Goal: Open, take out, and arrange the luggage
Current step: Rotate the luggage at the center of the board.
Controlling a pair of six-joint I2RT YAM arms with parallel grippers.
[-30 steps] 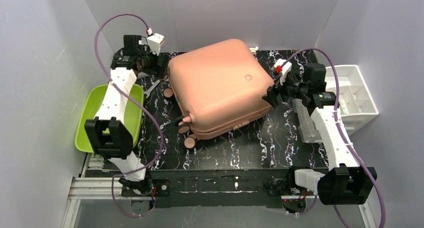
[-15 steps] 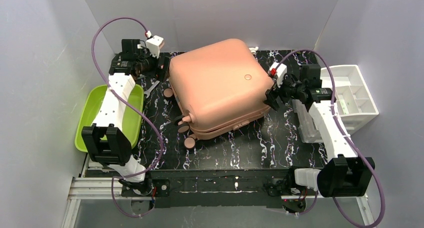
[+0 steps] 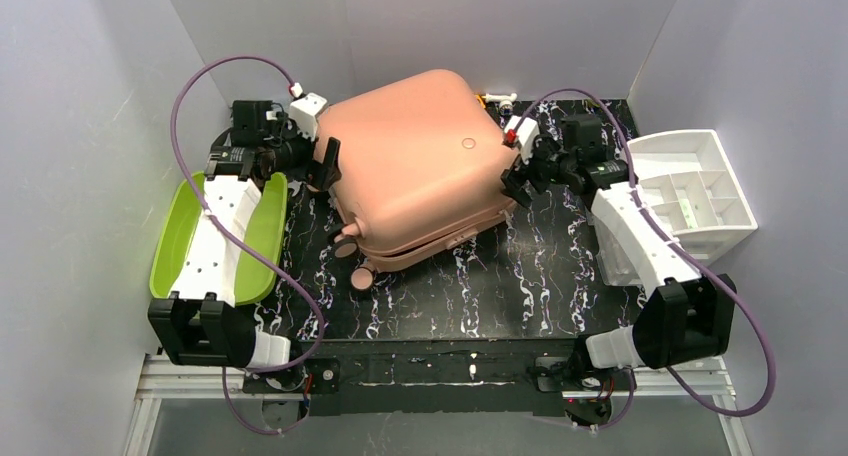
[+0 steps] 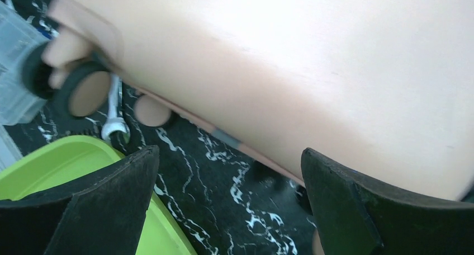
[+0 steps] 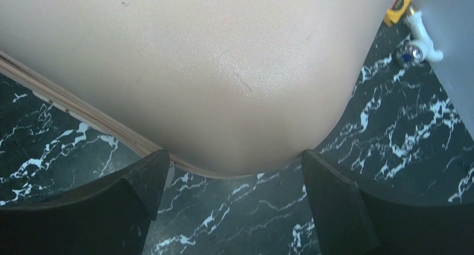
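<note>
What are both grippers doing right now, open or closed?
Left gripper: open, gripping nothing, by the luggage's left side.
Right gripper: open, gripping nothing, at its right corner.

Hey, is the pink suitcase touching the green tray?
Apart. The top view shows a strip of black marbled table between the suitcase and the lime-green tray.
</note>
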